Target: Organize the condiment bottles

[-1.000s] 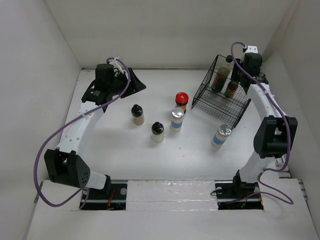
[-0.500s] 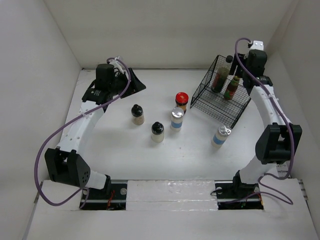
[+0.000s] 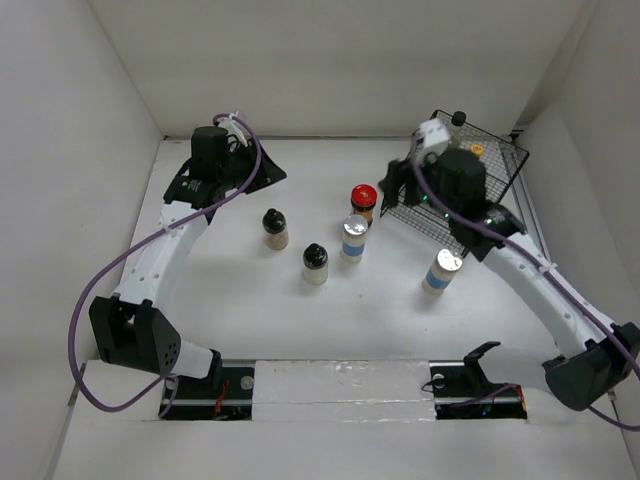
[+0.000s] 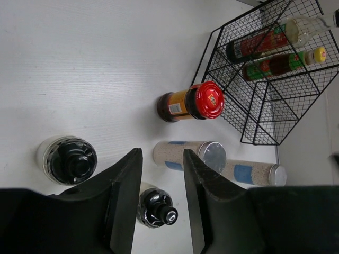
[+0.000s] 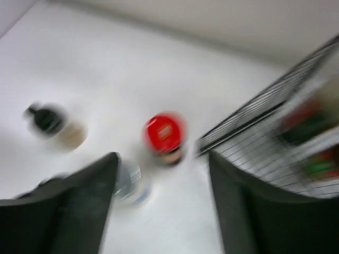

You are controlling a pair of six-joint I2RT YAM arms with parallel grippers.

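Note:
The red-lidded jar (image 3: 363, 200) stands mid-table with a silver-lidded blue-labelled jar (image 3: 354, 237) just in front of it. A second silver-lidded jar (image 3: 441, 271) stands further right. Two black-capped shakers (image 3: 275, 229) (image 3: 315, 263) stand to the left. A tall dark bottle (image 4: 265, 42) and a yellow-capped bottle (image 4: 280, 63) are inside the wire basket (image 4: 254, 121). My right gripper (image 3: 393, 182) hovers open at the basket's left edge, above the red-lidded jar (image 5: 165, 135); its view is blurred. My left gripper (image 3: 268, 170) hangs at the back left, jaws narrowly apart and holding nothing.
The black wire basket (image 3: 505, 165) sits at the back right, partly covered by my right arm. White walls close in the table on the left, back and right. Both arm bases stand at the near edge.
My right arm has swung from over the basket to the left, toward the red-lidded jar, leaving both bottles inside. My left gripper's jaws have narrowed; that arm has stayed put.

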